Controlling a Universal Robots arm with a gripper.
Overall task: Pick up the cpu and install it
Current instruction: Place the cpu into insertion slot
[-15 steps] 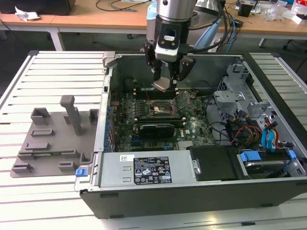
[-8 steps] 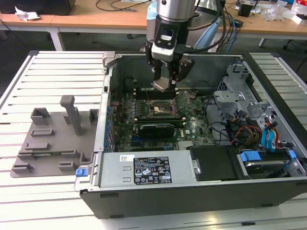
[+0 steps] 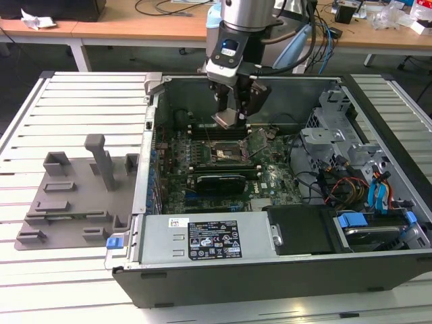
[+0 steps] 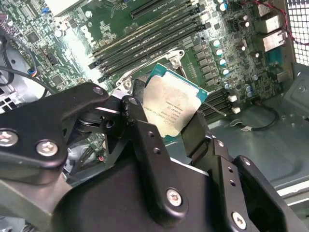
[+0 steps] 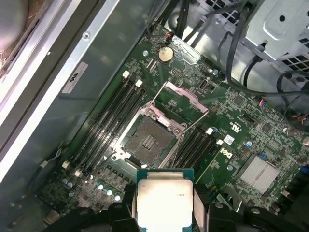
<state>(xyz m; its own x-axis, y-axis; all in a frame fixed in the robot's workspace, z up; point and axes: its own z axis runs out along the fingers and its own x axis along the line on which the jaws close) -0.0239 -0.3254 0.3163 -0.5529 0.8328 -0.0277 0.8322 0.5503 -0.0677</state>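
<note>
The claw (image 3: 236, 108) is gripping the cpu (image 5: 164, 203) near the open socket (image 5: 147, 141); if it is coming down tilted, pins may be bending.

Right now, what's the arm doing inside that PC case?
The pincer is shut on the cpu, holding it above the motherboard inside the open computer case. The socket is empty, its metal frame flipped open; the cpu is not yet seated. A grey fixture tray lies outside the case, at the exterior view's left.
</note>
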